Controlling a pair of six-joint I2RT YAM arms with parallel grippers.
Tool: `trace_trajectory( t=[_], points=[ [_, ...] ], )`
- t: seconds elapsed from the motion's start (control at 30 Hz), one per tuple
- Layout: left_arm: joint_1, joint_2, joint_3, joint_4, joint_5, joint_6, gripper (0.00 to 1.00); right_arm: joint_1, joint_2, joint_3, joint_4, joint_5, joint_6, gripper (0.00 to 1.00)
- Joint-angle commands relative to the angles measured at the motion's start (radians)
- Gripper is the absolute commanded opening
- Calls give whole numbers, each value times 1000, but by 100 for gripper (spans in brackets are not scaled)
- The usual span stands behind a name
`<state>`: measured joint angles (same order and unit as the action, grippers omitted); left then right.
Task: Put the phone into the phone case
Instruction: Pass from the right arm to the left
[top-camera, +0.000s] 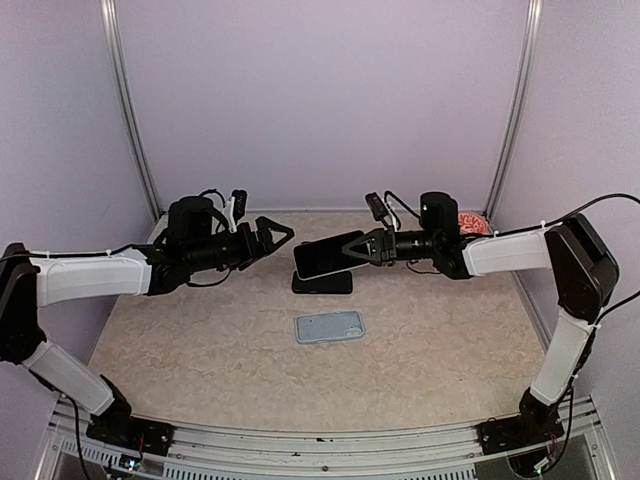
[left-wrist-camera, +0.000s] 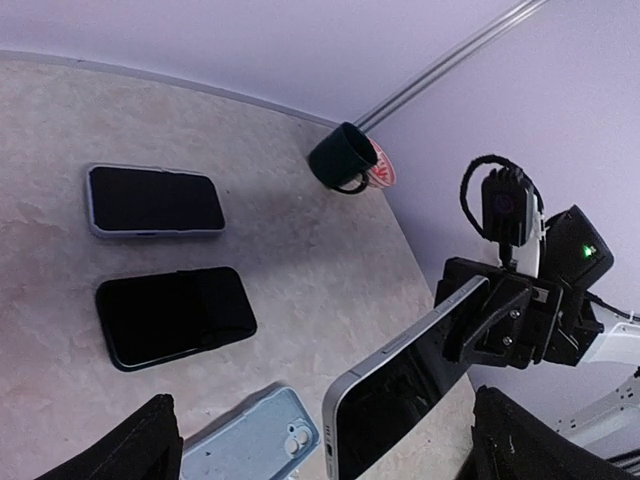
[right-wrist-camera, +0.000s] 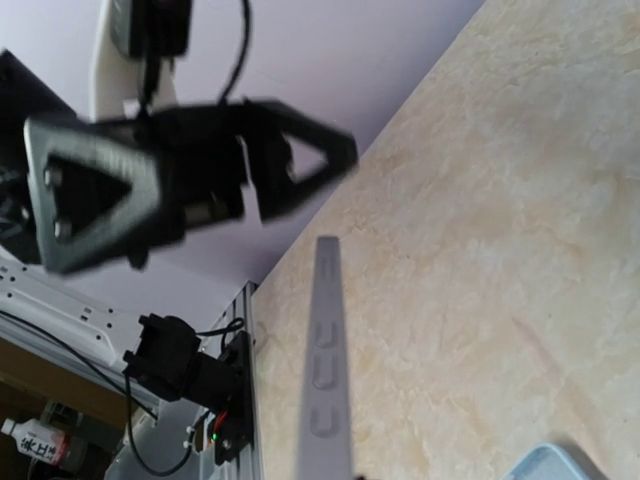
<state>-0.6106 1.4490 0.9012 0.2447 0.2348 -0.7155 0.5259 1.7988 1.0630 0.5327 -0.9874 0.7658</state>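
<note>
The left gripper hangs in the air at the left, its jaws spread wide with nothing between them, pointing right.

Just beyond its tips is the phone, held off the table on its long edge. Its long axis runs left to right, the free end aimed at the left gripper and dipping slightly, the dark screen turned toward the near side. The right gripper is pinched narrow on the phone's right end.

There is one phone case, light blue. It lies flat on the table near the middle, in front of the held phone and apart from it.

The left wrist view shows two more dark slabs lying flat, a black phone and a grey-rimmed phone.

One mug lies at the far right.
</note>
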Motion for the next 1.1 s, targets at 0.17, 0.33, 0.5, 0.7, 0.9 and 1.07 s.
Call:
trace_trajectory(
  t=[0.17, 0.33, 0.5, 0.7, 0.9, 1.07],
  points=[
    [-63, 100, -8, 358, 227, -119, 93, -14, -27, -21, 243, -58, 85, 0],
    [-77, 158, -7, 448, 279, -179, 89, -14, -12, -50, 411, -92, 171, 0],
    [-95, 193, 4, 468, 282, -185, 87, -14, 7, -53, 428, -96, 183, 0],
    [-110, 225, 25, 489, 301, -195, 81, -14, 38, -60, 474, -111, 222, 0],
    [-122, 250, 46, 516, 326, -206, 76, -12, 49, -64, 484, -114, 228, 0],
    [-127, 261, 56, 520, 333, -209, 70, -10, 58, -65, 487, -116, 229, 0]
  ],
)
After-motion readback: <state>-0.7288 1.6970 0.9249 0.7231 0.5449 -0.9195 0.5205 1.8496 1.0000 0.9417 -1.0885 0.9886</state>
